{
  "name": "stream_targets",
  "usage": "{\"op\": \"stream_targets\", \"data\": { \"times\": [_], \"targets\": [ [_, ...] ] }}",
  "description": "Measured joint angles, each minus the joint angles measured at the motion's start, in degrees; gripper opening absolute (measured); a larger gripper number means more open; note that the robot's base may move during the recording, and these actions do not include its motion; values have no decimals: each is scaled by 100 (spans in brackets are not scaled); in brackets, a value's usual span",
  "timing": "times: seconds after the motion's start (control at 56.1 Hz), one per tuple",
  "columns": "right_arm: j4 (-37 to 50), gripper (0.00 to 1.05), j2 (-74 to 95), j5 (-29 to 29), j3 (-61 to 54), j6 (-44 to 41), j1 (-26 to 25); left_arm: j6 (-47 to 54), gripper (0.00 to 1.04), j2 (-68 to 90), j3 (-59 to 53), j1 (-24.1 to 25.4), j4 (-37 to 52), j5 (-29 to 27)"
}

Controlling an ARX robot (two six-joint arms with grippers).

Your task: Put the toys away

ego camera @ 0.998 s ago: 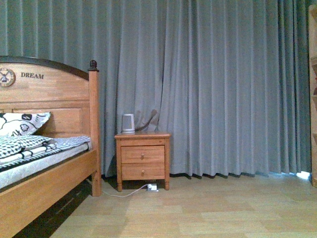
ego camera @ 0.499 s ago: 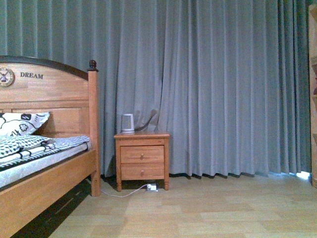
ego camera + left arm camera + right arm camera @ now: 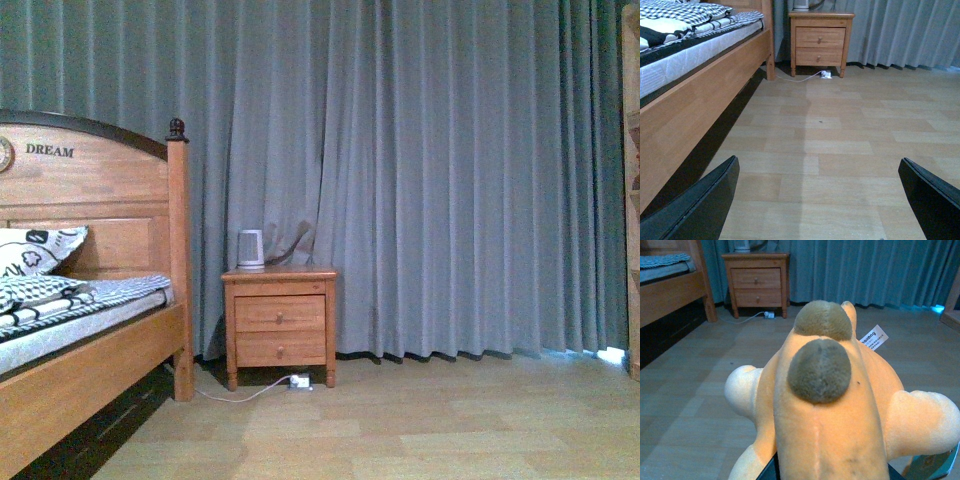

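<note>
The orange-yellow plush animal [image 3: 830, 405] hung above the wooden floor [image 3: 685, 405], well out in front of the nightstand [image 3: 756, 277]. The right gripper [image 3: 832, 475] lay almost hidden beneath it, evidently clamped on the plump body. The left gripper [image 3: 818, 165], also well short of the nightstand, stood with its fingers wide apart, holding nothing. The toy looked light, soft and squashy, not fragile. A deep grip on the thick torso would probably serve better than one on a stubby limb.
</note>
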Motion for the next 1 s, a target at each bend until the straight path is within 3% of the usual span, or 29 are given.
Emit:
{"op": "stream_targets", "data": {
  "times": [0.998],
  "targets": [
    [0,9,0,-11,0,0,0,0,98,0,0,0,0,0]
  ]
}}
